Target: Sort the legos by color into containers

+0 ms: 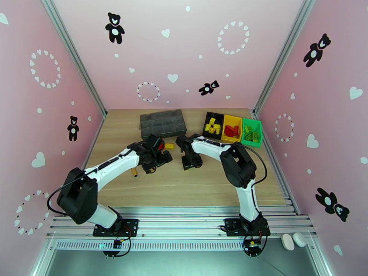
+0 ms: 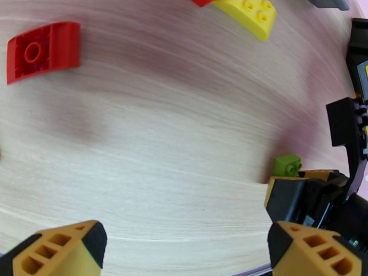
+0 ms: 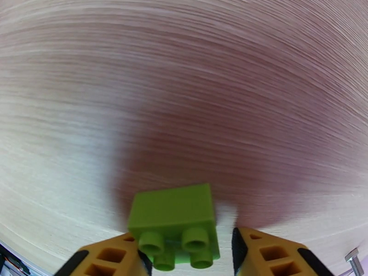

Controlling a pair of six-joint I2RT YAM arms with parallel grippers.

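1. Leftmost, my left gripper (image 2: pixel 184 247) hangs over the table (image 2: pixel 161 134) with its jaws spread wide and nothing between them.
2. Ahead of it lie a red curved brick (image 2: pixel 43 51), hollow side up, and farther right a yellow curved brick (image 2: pixel 248 12). Both are loose on the wood and well apart from that gripper. I judge their rounded faces slippery, so I would take them across the flat side walls.
3. Right of those, the green brick (image 3: pixel 171 212) sits on the table between the fingers of my right gripper (image 3: pixel 188 256), studs towards my wrist camera. One finger looks to be against it and a sliver of gap shows at the other, so the jaws straddle it without clamping.
4. The brick should be light, rigid and glossy. It won't crush, but it may skid or pivot under an off-centre squeeze. I want the pads flat on opposite smooth walls, centred, and clear of the studs.
5. Far right, the green bin (image 1: pixel 251 119) ends the row and holds green bricks.
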